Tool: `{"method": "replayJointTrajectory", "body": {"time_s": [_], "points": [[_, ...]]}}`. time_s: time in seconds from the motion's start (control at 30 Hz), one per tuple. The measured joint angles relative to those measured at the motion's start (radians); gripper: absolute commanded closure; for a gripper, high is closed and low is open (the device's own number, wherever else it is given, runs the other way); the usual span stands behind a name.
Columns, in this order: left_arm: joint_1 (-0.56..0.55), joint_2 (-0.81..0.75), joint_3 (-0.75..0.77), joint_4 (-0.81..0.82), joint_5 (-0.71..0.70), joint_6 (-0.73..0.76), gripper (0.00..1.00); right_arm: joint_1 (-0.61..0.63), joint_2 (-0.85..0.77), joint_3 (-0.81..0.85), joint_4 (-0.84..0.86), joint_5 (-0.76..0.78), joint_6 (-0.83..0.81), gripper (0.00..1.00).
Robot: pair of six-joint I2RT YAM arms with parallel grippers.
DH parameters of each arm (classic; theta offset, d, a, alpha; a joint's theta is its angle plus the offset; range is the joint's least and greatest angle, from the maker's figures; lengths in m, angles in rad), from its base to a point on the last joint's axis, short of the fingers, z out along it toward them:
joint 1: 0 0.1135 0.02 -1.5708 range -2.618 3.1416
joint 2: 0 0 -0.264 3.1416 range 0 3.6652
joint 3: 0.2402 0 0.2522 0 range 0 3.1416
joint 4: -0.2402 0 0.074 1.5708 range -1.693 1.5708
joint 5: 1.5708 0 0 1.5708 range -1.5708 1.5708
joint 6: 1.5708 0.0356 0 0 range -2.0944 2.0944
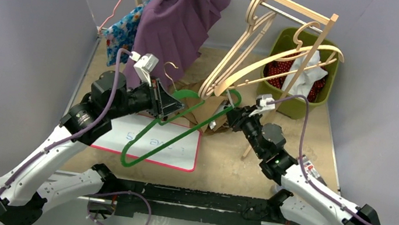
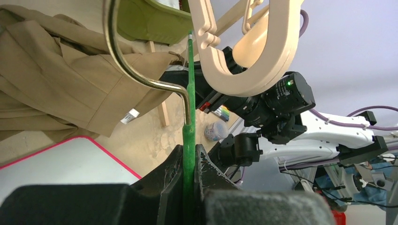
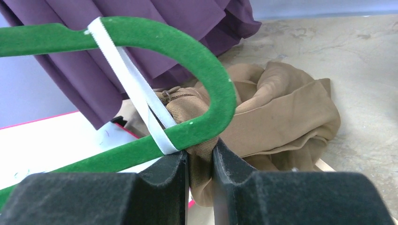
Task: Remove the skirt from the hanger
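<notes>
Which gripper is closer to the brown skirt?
Right. The right gripper pinches the skirt at the curved end of the hanger. The left gripper clamps the hanger by its neck, apart from the skirt.

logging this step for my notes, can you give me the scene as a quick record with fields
left hand: shut on the green hanger, just below its metal hook
right hand: pinching a fold of the tan skirt at the hanger's curved end
tan skirt: mostly bunched on the table
white loop: wrapped over the hanger arm, running down to the lower bar
background: purple garment hanging behind
task status: skirt not yet free of the hanger
</notes>
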Motion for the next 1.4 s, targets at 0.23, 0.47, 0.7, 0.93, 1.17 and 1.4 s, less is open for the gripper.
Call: {"method": "replayJointTrajectory", "body": {"time_s": [0.23,0.47,0.7,0.93,1.17,1.4], "points": [[0.0,-0.029,0.0,-0.04,-0.015,0.006,1.0,-0.03,-0.011,0.0,-0.025,-0.006,-0.002,0.77],[0.0,-0.035,0.0,-0.067,-0.021,0.025,1.0,-0.068,-0.032,0.0,-0.046,-0.043,-0.005,0.56],[0.0,-0.03,0.007,-0.097,-0.016,0.065,1.0,-0.099,-0.046,0.002,-0.172,-0.093,-0.069,0.22],[0.0,0.017,0.033,-0.126,0.028,0.14,1.0,-0.099,-0.164,0.073,-0.419,-0.117,-0.105,0.05],[0.001,0.046,0.08,-0.152,0.056,0.2,1.0,-0.099,-0.249,0.185,-0.543,-0.119,-0.119,0.01],[0.001,0.053,0.088,-0.158,0.089,0.216,1.0,-0.099,-0.156,0.271,-0.536,-0.163,-0.142,0.03]]}}
